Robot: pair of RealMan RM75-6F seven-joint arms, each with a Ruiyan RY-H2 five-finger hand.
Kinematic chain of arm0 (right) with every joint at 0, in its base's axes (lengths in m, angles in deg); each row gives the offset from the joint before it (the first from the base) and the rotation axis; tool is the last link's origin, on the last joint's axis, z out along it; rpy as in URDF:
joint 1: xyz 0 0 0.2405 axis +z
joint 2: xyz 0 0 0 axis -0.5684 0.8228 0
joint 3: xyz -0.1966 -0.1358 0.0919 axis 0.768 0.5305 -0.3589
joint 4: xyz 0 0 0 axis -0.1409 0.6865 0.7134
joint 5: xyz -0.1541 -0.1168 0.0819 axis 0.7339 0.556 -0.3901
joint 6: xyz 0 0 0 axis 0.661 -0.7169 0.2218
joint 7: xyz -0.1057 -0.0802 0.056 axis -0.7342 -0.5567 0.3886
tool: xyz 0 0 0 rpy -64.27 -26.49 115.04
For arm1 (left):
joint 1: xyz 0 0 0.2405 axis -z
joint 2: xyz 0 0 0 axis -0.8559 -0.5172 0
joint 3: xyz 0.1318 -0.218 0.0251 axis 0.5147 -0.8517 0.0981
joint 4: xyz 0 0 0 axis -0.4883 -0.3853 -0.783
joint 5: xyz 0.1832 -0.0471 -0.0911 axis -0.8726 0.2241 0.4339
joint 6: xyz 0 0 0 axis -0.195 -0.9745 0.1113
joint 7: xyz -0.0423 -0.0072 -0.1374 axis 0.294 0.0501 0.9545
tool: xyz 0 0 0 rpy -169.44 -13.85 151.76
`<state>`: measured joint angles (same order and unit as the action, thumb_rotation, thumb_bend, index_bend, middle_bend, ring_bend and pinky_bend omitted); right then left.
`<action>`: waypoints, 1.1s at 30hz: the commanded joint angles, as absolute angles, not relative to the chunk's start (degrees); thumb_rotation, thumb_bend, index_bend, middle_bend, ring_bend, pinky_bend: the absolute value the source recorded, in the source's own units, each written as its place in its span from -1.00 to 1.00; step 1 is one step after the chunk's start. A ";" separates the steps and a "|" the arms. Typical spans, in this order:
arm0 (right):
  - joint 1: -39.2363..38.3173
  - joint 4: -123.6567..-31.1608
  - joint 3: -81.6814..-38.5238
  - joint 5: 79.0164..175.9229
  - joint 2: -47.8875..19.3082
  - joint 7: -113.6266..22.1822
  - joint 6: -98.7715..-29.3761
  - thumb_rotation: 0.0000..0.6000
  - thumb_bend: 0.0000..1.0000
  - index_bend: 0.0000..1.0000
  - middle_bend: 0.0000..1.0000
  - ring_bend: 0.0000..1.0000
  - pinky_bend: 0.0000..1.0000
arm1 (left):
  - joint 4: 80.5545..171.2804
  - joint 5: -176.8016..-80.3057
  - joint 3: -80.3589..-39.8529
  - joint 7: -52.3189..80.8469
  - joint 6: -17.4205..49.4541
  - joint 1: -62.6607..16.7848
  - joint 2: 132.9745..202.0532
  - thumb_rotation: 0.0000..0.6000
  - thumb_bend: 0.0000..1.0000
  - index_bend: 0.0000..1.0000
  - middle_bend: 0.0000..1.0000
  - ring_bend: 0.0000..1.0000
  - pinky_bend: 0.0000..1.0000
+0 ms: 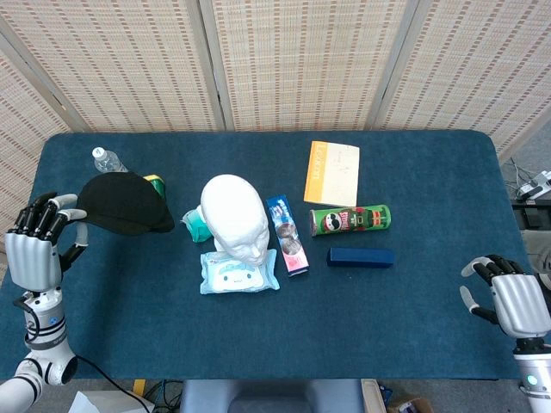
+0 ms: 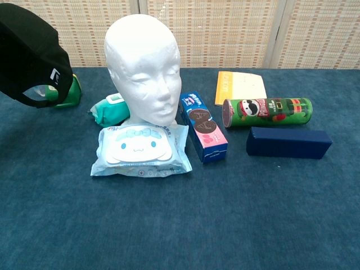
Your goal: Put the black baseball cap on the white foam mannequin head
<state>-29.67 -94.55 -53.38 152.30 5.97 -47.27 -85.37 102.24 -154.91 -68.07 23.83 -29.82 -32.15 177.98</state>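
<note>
The black baseball cap (image 1: pixel 125 204) hangs lifted above the blue table, left of the white foam mannequin head (image 1: pixel 234 215). My left hand (image 1: pixel 39 249) holds the cap by its left edge, at the table's left side. In the chest view the cap (image 2: pixel 31 53) is in the air at the upper left, its back opening showing, beside the upright mannequin head (image 2: pixel 143 67), which is bare. My right hand (image 1: pixel 508 297) hovers near the table's right front corner, fingers apart and holding nothing. Neither hand shows in the chest view.
A water bottle (image 1: pixel 105 160) and a green box (image 2: pixel 67 95) stand behind the cap. A teal pack (image 2: pixel 109 109) and a wipes pack (image 1: pixel 238 273) lie against the head. To its right are a cookie box (image 1: pixel 287 234), Pringles can (image 1: pixel 350 220), navy box (image 1: pixel 361 257) and yellow book (image 1: pixel 332 173).
</note>
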 commanded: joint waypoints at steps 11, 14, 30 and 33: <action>-29.64 -94.56 -53.50 152.07 6.12 -46.91 -85.25 1.00 -0.26 -0.09 -0.19 -0.43 -0.34 | 103.35 -154.38 -69.88 21.21 -27.11 -29.41 177.35 1.00 -0.28 0.61 -0.17 -0.43 -0.15; -29.63 -94.50 -53.50 152.09 6.18 -46.68 -85.23 1.00 -0.26 -0.09 -0.19 -0.43 -0.34 | 103.51 -154.52 -70.19 20.51 -26.72 -28.56 177.47 1.00 -0.28 0.63 -0.16 -0.43 -0.15; -29.61 -94.49 -53.32 152.41 6.29 -46.55 -85.20 1.00 -0.26 -0.09 -0.19 -0.43 -0.34 | 105.78 -155.89 -70.91 16.40 -25.73 -25.31 176.62 1.00 -0.28 0.66 -0.15 -0.42 -0.15; -29.67 -94.49 -53.25 152.63 6.29 -46.38 -85.37 1.00 -0.26 -0.09 -0.19 -0.43 -0.34 | 106.54 -156.25 -71.27 15.33 -25.56 -24.34 176.40 1.00 -0.28 0.66 -0.15 -0.42 -0.15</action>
<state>-29.65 -94.48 -53.26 152.61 6.29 -46.40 -85.35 106.30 -156.13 -71.12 15.57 -25.64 -24.59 176.51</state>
